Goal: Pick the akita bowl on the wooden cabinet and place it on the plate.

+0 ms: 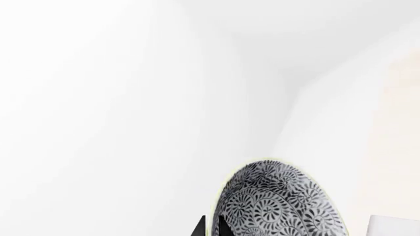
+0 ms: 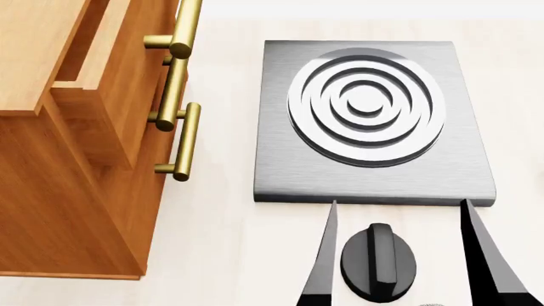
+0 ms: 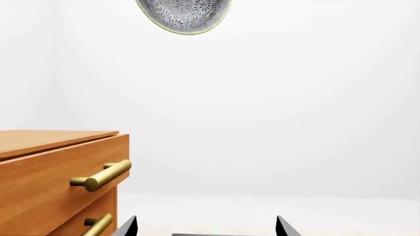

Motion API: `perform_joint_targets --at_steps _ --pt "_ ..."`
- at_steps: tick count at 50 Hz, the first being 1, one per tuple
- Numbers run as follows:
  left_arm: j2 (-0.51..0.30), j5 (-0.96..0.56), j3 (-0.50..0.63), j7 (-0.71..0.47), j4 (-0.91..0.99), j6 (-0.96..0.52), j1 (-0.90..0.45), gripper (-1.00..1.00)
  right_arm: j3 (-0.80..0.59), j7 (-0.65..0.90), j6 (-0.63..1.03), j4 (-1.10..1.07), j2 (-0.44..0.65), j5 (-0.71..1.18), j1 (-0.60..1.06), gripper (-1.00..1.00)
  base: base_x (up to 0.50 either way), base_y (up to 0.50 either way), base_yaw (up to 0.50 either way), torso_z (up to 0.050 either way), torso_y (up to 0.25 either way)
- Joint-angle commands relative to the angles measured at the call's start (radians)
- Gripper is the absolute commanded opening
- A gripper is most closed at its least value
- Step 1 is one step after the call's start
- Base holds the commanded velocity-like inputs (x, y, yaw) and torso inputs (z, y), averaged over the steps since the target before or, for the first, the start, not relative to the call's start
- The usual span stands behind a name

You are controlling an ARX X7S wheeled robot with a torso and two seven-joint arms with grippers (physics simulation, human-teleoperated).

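Observation:
The akita bowl [image 1: 279, 201], dark floral speckle outside with a pale rim, fills the left wrist view's lower edge. My left gripper [image 1: 211, 220] is shut on its rim, one dark finger on each side. The right wrist view shows the bowl [image 3: 184, 14] hanging in the air well above the wooden cabinet [image 3: 46, 167]. The cabinet [image 2: 76, 191] fills the left of the head view. My right gripper [image 2: 399, 202] [image 3: 206, 223] stands open with nothing between its fingers, over the near edge of the burner. The plate is out of view. The head view does not show the left gripper.
A grey square burner [image 2: 374, 115] with concentric rings lies on the pale counter right of the cabinet. A black knob [image 2: 378, 260] sits in front of it, between my right fingers. Brass bar handles [image 2: 180, 137] stick out from the cabinet's drawers.

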Motion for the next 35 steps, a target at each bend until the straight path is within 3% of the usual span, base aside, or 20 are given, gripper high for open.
perform_joint_targets --at_steps 1,18,35 --pt "-0.016 0.016 0.016 -0.018 0.042 -0.011 0.029 -1.00 -0.004 0.003 0.002 -0.001 0.002 -0.001 0.001 1.00 0.00 0.00 0.00 0.000 0.000" --pt "-0.038 0.014 0.056 -0.029 0.069 0.012 0.109 -1.00 0.029 0.022 0.013 -0.012 0.016 0.036 0.009 1.00 0.00 0.00 0.00 0.000 0.000" --pt "-0.079 0.003 0.065 -0.045 0.108 0.002 0.162 -1.00 0.014 0.044 0.173 -0.080 0.022 0.125 0.182 1.00 0.00 0.00 0.00 0.001 0.001"
